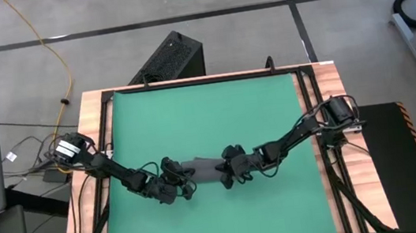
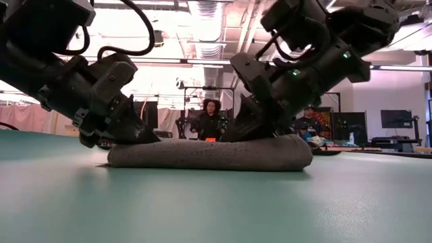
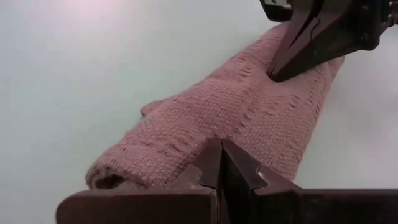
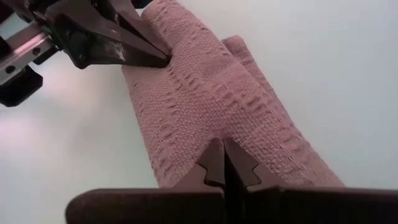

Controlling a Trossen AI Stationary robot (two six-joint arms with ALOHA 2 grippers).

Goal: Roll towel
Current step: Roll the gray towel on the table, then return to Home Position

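Towel point(image 1: 202, 168) rolled on green mat point(image 1: 208, 116) — no label or writing readable.

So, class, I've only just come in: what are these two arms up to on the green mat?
Both arms meet at the towel, which lies as a long rolled bundle near the middle of the green mat. The left gripper presses its shut jaws onto one end, and the right gripper does the same at the other end. In the low view the roll lies flat on the mat, a bit thicker at one end. People sit in the room behind, away from the table.
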